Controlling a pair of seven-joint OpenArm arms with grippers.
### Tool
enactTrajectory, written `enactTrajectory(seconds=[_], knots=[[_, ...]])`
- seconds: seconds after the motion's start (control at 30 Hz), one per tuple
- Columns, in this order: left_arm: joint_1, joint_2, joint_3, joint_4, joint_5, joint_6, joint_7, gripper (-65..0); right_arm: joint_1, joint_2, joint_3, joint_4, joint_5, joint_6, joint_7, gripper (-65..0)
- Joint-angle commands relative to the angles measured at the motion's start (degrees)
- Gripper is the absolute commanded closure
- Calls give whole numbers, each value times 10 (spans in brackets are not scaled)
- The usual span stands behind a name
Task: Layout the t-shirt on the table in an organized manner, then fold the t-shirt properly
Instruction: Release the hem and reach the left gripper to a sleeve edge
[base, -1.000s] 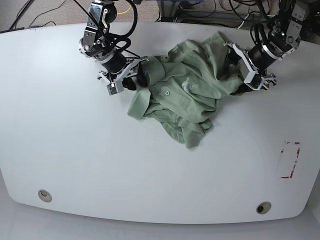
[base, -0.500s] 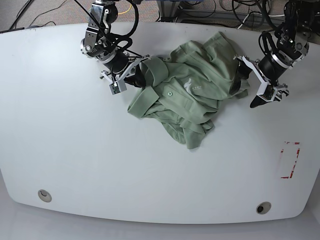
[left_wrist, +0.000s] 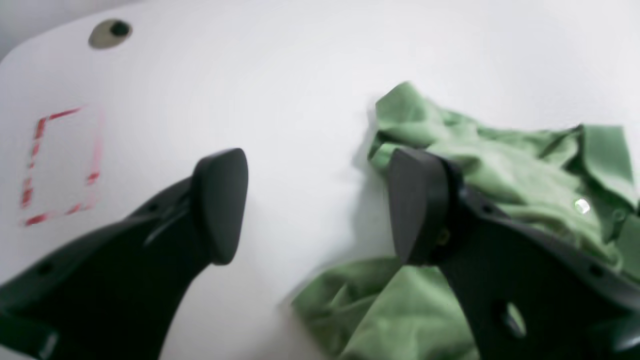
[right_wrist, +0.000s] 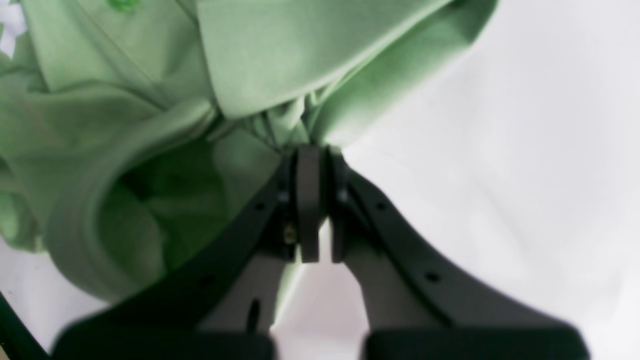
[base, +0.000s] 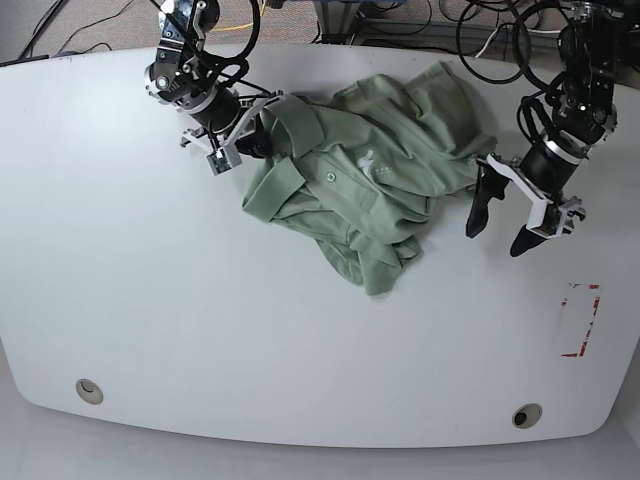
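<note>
Green shirt (base: 370, 190) lies crumpled upper centre on the tabletop (base: 200, 340), long axis running upper right to lower centre. Right fingers (right_wrist: 310, 165) are clamped on a fold near its collar, upper left. Left fingers (left_wrist: 420, 200) are spread, empty, just right of the shirt's edge. No readable label; only a small white chest mark.

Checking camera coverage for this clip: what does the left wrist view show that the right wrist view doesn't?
Only the left wrist view shows the left claw open and empty above bare table, plus the red tape rectangle and a cable hole. Only the right wrist view shows the right claw shut on a bunched fold of the shirt. Both show the green shirt and the white tabletop.
</note>
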Motion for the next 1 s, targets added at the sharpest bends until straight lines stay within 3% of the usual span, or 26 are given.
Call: enactTrajectory(seconds=[0.0, 0.23, 0.53, 0.83, 0.97], knots=[[-27, 11, 10, -7, -5, -4, -3, -419, -4, 3, 2, 16, -5, -4, -5, 0], [-101, 74, 11, -88, -3, -4, 48, -419, -23, 14, 2, 51, -5, -4, -6, 0], [-151, 109, 17, -191, -3, -4, 50, -419, -39, 17, 2, 66, -5, -4, -6, 0], [-153, 112, 53, -196, -5, -4, 52, -419, -42, 20, 2, 67, -5, -4, -6, 0], [-114, 89, 35, -158, -5, -4, 52, -419, -40, 20, 2, 67, -5, -4, -6, 0]])
